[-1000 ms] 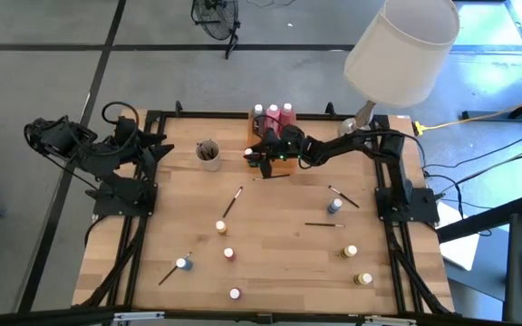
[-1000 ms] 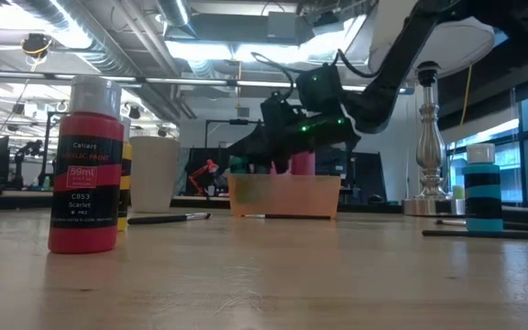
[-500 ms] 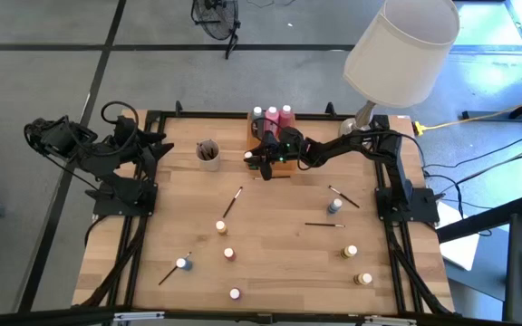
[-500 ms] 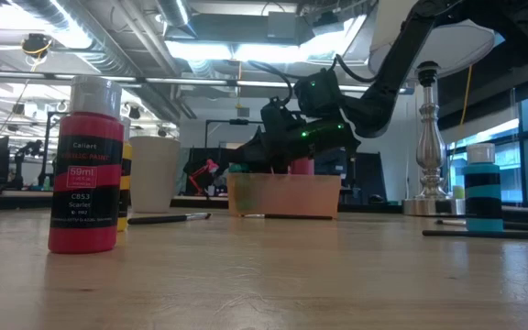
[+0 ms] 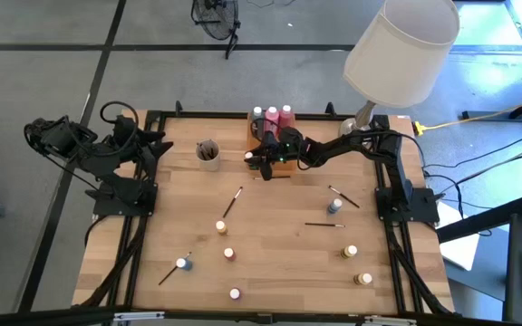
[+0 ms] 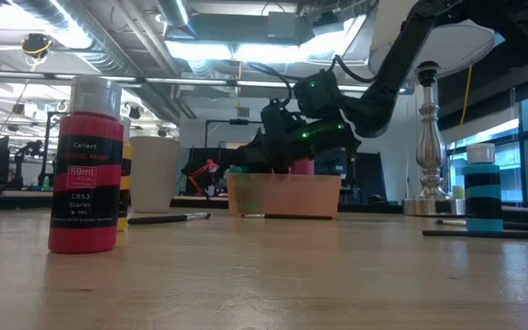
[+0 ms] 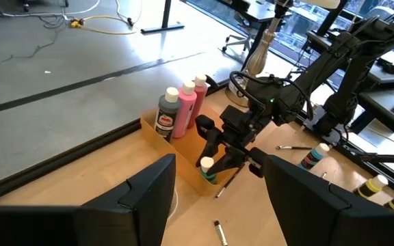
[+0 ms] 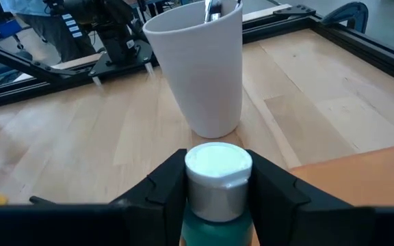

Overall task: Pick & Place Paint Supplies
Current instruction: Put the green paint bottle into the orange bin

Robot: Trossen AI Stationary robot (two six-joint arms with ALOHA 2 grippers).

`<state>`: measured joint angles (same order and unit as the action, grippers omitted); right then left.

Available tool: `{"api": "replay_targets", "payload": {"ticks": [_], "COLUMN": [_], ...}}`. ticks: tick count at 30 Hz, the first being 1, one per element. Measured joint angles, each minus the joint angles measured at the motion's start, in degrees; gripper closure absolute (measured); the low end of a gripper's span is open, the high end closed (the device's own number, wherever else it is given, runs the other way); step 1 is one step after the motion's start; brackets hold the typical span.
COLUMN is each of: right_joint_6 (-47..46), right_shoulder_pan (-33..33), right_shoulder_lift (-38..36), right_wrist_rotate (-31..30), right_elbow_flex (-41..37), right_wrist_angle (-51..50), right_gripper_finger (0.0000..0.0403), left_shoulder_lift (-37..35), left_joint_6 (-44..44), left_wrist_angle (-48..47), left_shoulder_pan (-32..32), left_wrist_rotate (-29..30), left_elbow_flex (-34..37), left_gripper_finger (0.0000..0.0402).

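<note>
Pincer first: my right pincer [image 8: 214, 205] is clamped on a small teal paint pot [image 8: 215, 198] with a white cap, one finger on each side of its neck, so the pot hangs upright and its cap stays free. I hold it at the near end of the translucent orange tray [image 5: 270, 171], by the tray's wall (the left wrist view shows it best), because that tray is, I judge, where the supplies belong. At its far end three taller squeeze bottles [image 5: 273, 114] already stand in a row, which leaves the near end for small pots. My grip looks set for a release, though the fingers have not let go.

Beyond the pot stands a white cup [image 8: 198, 68] with brush handles in it, just beside the tray and apart from my fingers; I should lower straight down so as not to nudge it.

Further out on the worktop [image 5: 279, 263] the rest waits: a paintbrush [image 5: 232, 201] lying loose near the middle, a blue pot [image 5: 335, 206] among two more brushes on my right, and yellow, red and white-capped pots scattered towards the front edge. Much is still to be collected.

My left pincer [image 7: 214, 198] waits with fingers apart at the worktop's left edge, holding nothing.
</note>
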<state>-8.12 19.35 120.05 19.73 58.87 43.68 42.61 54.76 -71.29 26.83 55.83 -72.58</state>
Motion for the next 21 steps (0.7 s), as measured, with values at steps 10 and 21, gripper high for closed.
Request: {"api": "replay_targets", "payload": {"ticks": [10, 21], "right_joint_6": [2.29, 3.02], "right_shoulder_pan": [-0.75, -1.59], "right_shoulder_lift": [-0.04, -0.07], "right_wrist_rotate": [-0.20, -4.04], "right_elbow_flex": [0.00, 0.02], "right_wrist_angle": [-0.04, -0.26], "right_gripper_finger": [0.0260, 0.0241], "left_shoulder_lift": [0.00, 0.00], "left_joint_6": [0.00, 0.00], "left_wrist_angle": [-0.31, -0.52], "left_shoulder_pan": [0.00, 0.00], "left_wrist_rotate": [0.06, 0.06], "left_elbow_flex": [0.00, 0.00], "left_gripper_finger": [0.0182, 0.0182]}}
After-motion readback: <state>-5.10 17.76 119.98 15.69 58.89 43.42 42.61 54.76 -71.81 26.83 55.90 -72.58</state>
